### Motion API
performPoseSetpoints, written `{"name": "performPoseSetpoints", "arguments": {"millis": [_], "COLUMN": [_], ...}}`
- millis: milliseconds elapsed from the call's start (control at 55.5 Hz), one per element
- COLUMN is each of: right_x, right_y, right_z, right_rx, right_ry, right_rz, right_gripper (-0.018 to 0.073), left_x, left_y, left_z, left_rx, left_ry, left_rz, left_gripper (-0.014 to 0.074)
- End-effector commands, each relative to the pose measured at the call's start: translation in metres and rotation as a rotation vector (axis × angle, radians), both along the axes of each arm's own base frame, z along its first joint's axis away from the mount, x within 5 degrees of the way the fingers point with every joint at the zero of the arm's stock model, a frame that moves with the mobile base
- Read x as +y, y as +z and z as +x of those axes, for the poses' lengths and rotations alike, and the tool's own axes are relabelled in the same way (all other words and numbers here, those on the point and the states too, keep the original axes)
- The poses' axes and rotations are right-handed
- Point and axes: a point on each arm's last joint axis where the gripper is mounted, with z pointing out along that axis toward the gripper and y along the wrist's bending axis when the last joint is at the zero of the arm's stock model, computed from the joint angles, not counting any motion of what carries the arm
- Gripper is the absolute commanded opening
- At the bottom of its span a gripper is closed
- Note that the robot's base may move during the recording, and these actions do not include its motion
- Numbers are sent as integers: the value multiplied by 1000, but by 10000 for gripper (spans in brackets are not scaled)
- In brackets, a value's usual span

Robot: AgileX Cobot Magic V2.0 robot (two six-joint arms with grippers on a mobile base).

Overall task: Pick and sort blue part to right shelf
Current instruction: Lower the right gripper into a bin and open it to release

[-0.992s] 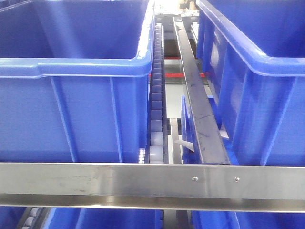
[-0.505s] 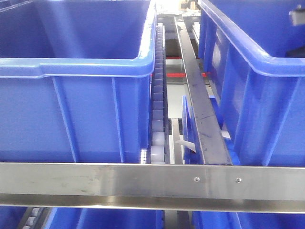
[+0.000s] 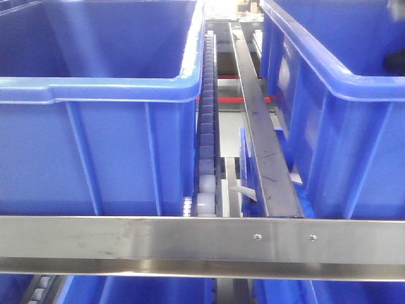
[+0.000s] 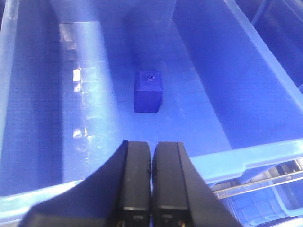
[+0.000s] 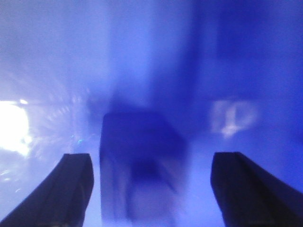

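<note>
Front view is just the right shelf with its steel rail, roller track and two big blue bins, plus a bit of a gripper in the right bin. The left gripper hangs above a bin with its fingers pressed together, holding nothing, and a blue part sits on the bin floor below it. The right gripper is spread wide inside a bin (super blurry), with a dark blue block between its fingers, not touching them.
</note>
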Motion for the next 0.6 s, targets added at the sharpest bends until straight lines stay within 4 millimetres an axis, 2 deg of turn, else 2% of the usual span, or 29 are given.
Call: {"name": "performPoseSetpoints", "arguments": {"millis": [0, 108, 234, 451, 505, 577], "right_x": [-3, -3, -2, -3, -3, -4], "right_y": [52, 75, 88, 90, 89, 83], "right_z": [-15, -38, -75, -148, -170, -211], "right_rx": [-187, -291, -397, -553, -597, -678], "right_ry": [17, 27, 54, 78, 81, 84], "right_rz": [-25, -20, -21, -15, -14, -15], "right_gripper": [570, 496, 359, 157, 109, 47], "left_x": [2, 8, 16, 25, 27, 29], "left_y": [19, 23, 17, -1, -5, -13], "left_z": [-6, -20, -40, -66, -71, -76], "left_rx": [-124, -194, -267, -341, -357, -378], "left_ry": [6, 13, 24, 37, 40, 41], "left_rz": [-50, -34, -11, 13, 16, 12], "left_gripper": [124, 124, 124, 124, 124, 124]}}
